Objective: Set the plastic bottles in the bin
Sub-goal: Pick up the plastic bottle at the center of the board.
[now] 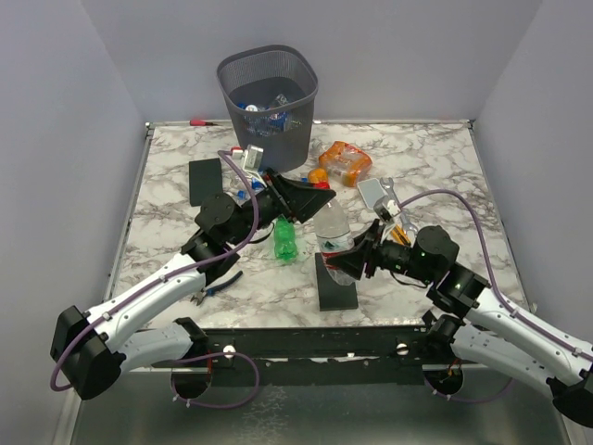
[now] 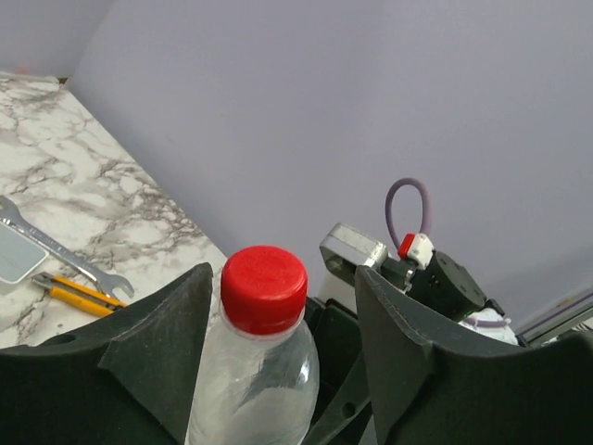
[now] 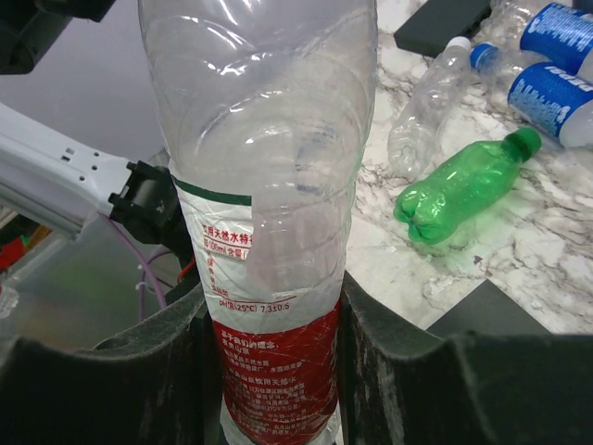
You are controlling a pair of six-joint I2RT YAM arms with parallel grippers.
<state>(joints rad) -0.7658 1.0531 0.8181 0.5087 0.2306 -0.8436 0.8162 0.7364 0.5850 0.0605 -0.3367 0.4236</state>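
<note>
Gripping the clear red-labelled bottle (image 3: 264, 185) low on its label, the right end effector (image 3: 273, 329) has both pads pressed into the plastic. It holds the bottle roughly upright above the counter (image 1: 435, 158), well short of the bin (image 1: 301, 120). The left end effector (image 2: 278, 311) brackets the red cap (image 2: 264, 287) with its jaws apart, a gap on either side, holding nothing.

The danger lies in the hand-over. If the right lets go before the left has closed, the bottle would drop to the counter beside the green bottle (image 1: 285, 241). A pinch on the smooth cap alone could slip, and the thin walls may buckle under a hard squeeze.

Only the left wrist view shows the gaps beside the cap. The right wrist view shows the pads on the label, with blue-labelled bottles (image 3: 551, 93) lying behind. The top view alone shows the bin at the far edge and the orange items (image 1: 345, 162) near it, though from there the left jaws' clearance is probably too small to judge.
</note>
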